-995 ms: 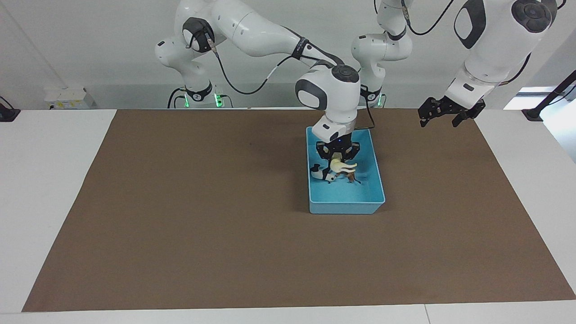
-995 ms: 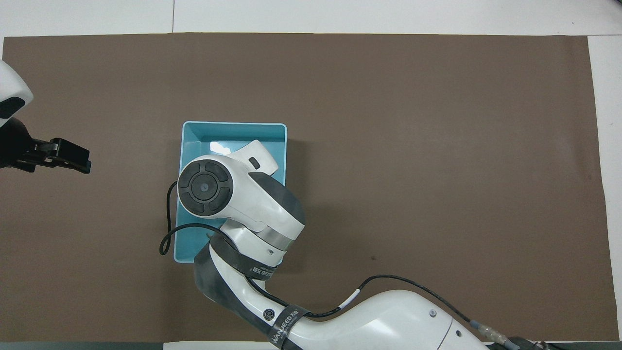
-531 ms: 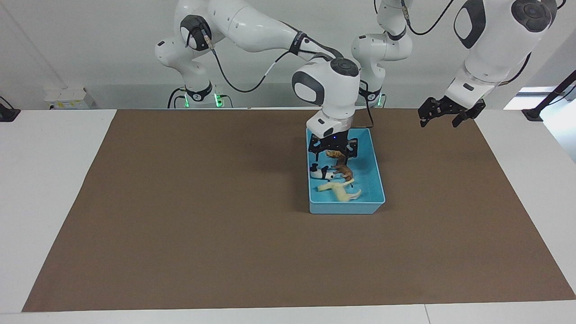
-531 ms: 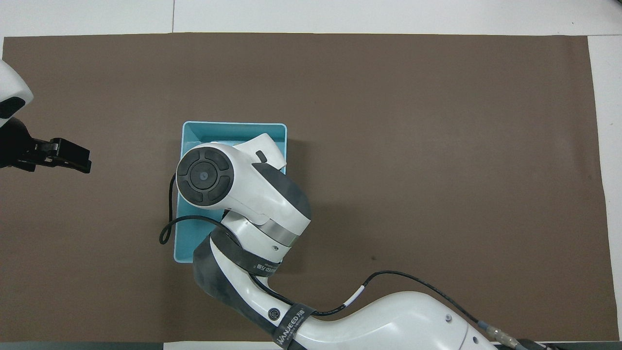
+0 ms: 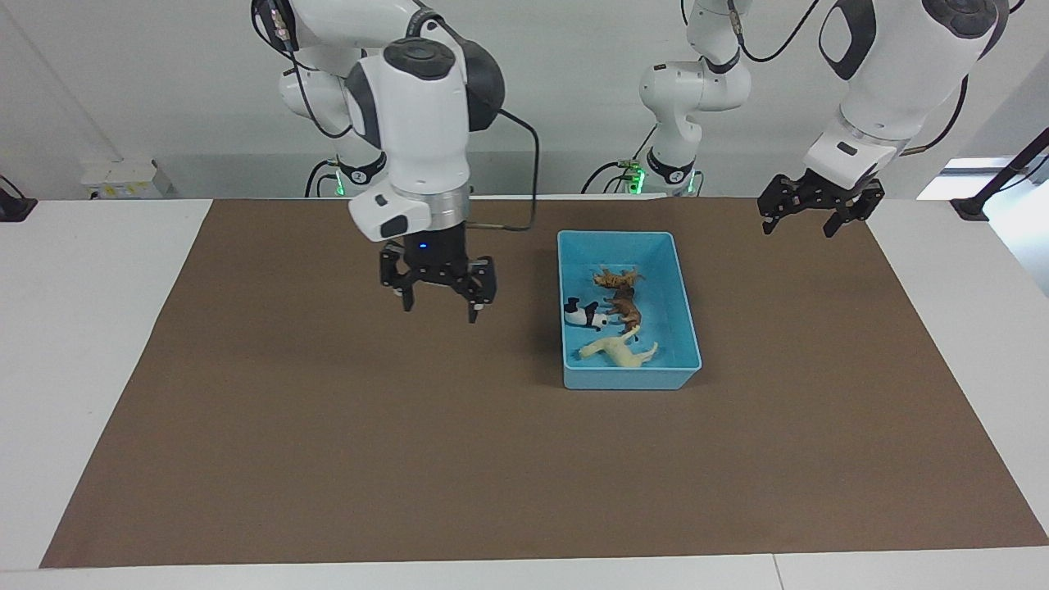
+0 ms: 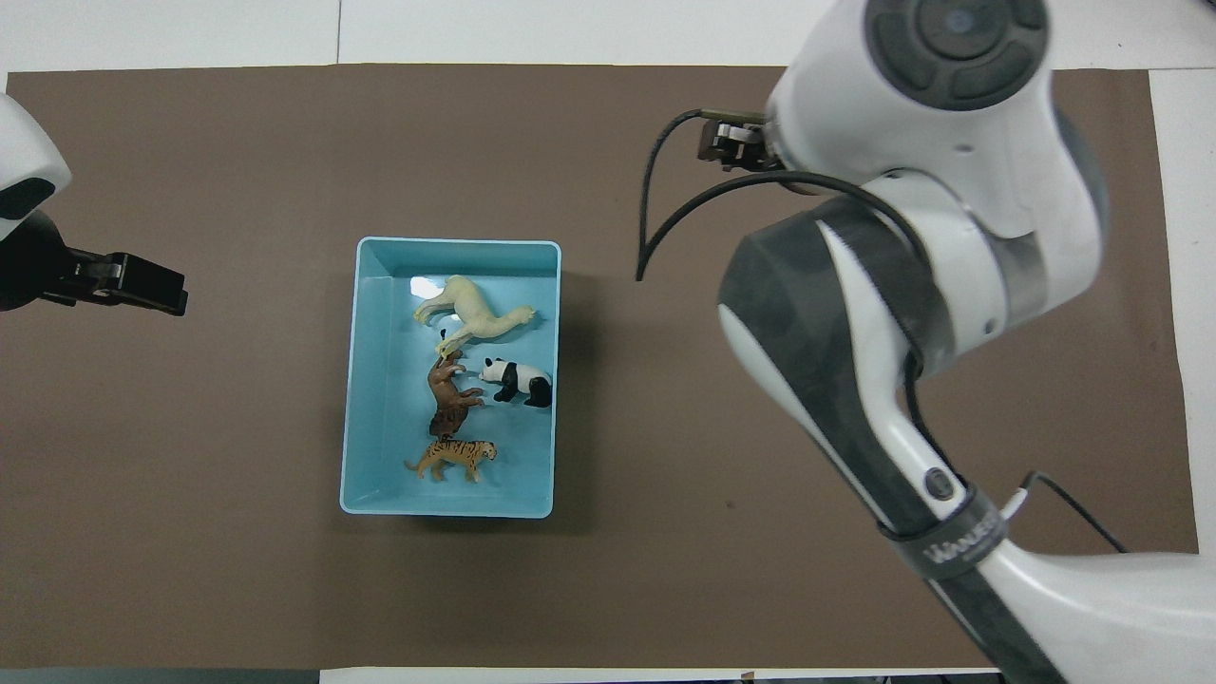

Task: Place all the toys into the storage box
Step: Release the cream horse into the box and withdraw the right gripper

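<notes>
All four toys, horse, panda, lion and tiger, lie inside the storage box. Both the right gripper and the left gripper hang with fingers spread, empty. I see little risk; only a careless sweep could knock the box.

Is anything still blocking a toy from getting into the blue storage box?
Nothing visible does: the horse, panda, lion and tiger all lie inside the storage box. The right gripper and left gripper hang open and empty over the brown mat.
</notes>
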Available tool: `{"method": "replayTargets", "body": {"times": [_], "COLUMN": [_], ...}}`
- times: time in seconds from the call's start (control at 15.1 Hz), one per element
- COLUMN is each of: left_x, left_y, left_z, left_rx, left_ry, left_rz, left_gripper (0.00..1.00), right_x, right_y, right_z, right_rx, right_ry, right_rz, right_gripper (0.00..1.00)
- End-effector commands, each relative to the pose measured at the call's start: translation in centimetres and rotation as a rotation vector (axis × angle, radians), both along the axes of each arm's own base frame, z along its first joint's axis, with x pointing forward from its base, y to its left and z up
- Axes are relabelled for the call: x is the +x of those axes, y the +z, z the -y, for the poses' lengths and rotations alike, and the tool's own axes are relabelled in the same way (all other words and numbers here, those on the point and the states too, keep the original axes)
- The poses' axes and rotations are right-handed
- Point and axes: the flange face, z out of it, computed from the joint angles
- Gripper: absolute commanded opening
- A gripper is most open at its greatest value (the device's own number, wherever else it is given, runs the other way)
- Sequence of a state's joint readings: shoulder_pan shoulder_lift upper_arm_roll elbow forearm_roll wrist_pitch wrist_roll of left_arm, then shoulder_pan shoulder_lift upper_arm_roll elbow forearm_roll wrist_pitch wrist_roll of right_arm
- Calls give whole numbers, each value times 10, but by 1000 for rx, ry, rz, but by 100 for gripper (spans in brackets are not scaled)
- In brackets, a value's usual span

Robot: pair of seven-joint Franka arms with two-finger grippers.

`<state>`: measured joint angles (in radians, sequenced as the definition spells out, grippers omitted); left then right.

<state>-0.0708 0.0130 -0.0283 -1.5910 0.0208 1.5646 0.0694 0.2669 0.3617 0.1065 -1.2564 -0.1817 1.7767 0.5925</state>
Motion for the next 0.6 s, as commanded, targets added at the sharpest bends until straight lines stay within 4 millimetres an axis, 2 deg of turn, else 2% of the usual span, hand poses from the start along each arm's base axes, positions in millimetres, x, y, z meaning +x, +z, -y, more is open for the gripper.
{"method": "replayTargets", "body": {"times": [0.0,0.13,0.2,0.33,0.53], "left_x": [6,4,3,-1,-3], "left_y": [-13,-14,-15,-21,-19], "left_z": [-2,-2,0,1,0], "left_rx": [4,6,6,7,7], "left_ry": [-18,-18,-21,-18,-16], "left_rz": [-2,-14,-16,-26,-26], "left_gripper": [100,100,100,100,100], "right_x": [3,8,2,-27,-65], "right_y": [0,-5,-7,-20,-7], "right_z": [60,109,127,169,184], "right_rx": [-38,-3,33,63,62], "right_ry": [81,98,106,143,164], "right_rz": [-43,-87,-112,-173,-216], "right_gripper": [100,100,100,100,100]}}
